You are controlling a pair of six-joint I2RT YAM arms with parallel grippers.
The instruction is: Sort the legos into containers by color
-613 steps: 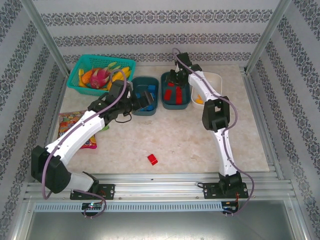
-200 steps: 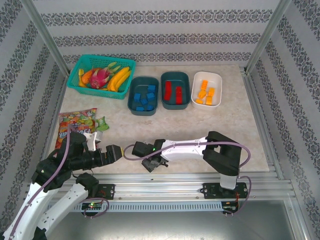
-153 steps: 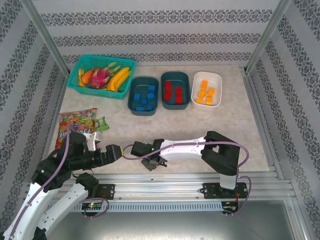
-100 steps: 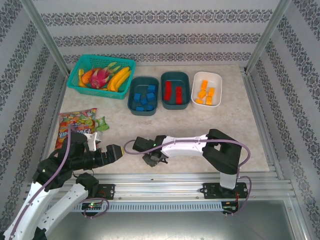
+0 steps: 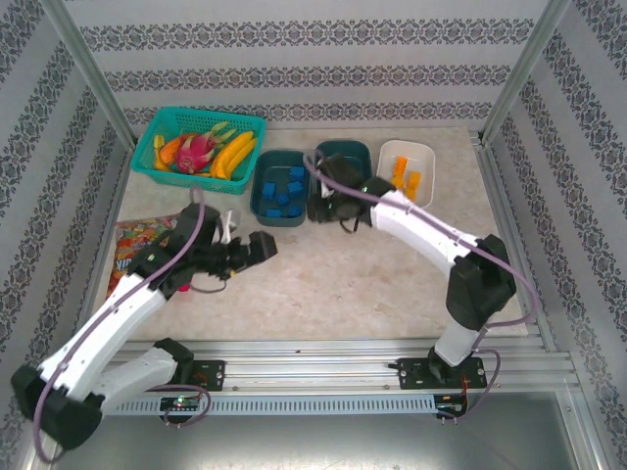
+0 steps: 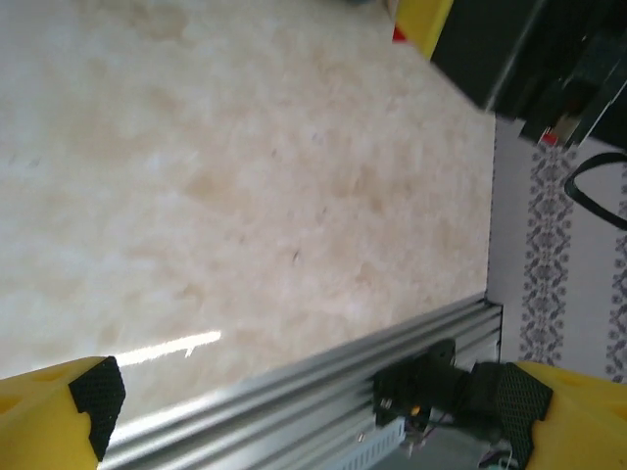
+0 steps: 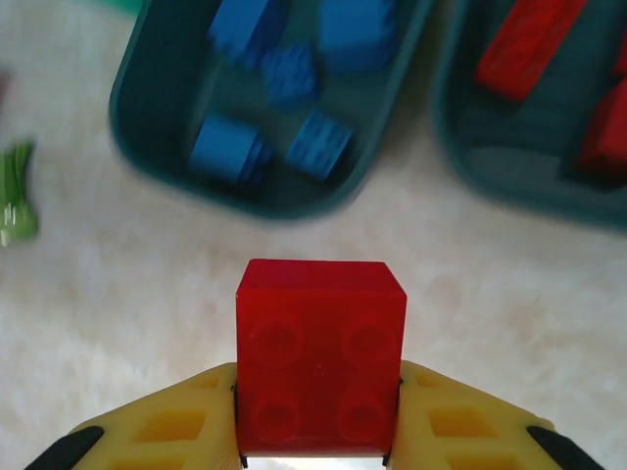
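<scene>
My right gripper is shut on a red lego, held above the table just in front of the two dark teal containers. Below it, the left tub holds several blue legos, and the right tub holds red legos. From above, the right gripper covers part of the red tub, beside the blue tub. The white tub holds orange legos. My left gripper hangs open and empty over the bare table, its fingertips far apart.
A light teal mesh basket of toy fruit stands at the back left. A colourful candy bag lies at the left, under the left arm. A metal rail runs along the near edge, and cage posts stand at the corners.
The right gripper shut on the red lego near the front edge, then lifted it and carried it back to the tubs. The left arm swung out from the front left over the table.
</scene>
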